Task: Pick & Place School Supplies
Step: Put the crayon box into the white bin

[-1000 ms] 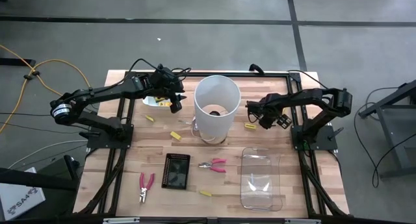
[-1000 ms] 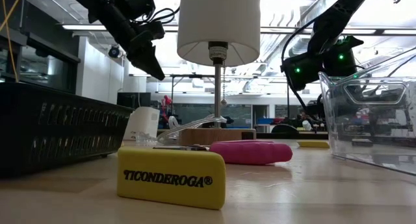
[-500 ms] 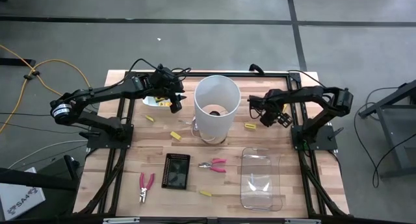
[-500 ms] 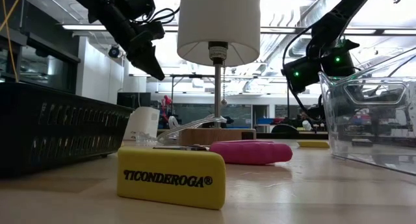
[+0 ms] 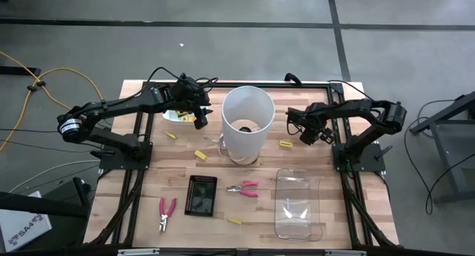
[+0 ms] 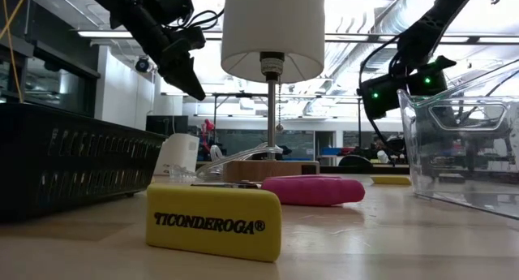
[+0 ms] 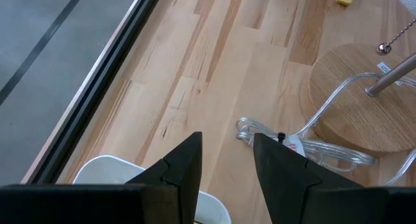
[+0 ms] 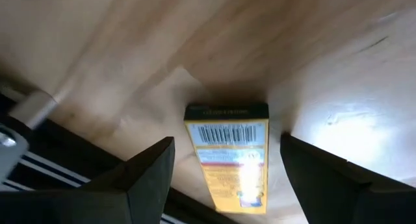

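Here the right gripper [image 8: 226,160] hangs with jaws wide above a small yellow oblong eraser [image 8: 229,154] lying on the wooden table [image 5: 349,211] near its right edge. The left gripper [image 7: 226,160], jaws narrowly apart and holding nothing, hovers by the white bowl [image 7: 104,173] near the far edge.

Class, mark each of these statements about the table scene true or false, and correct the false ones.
1. The right pincer is open above a yellow piece. True.
2. The clear container already holds pink-handled pliers. False: both pliers lie on the table.
3. The left pincer grips a yellow piece. False: it is open and empty.
4. A black box lies between the two pliers. True.
5. The white lampshade stands between the two arms. True.
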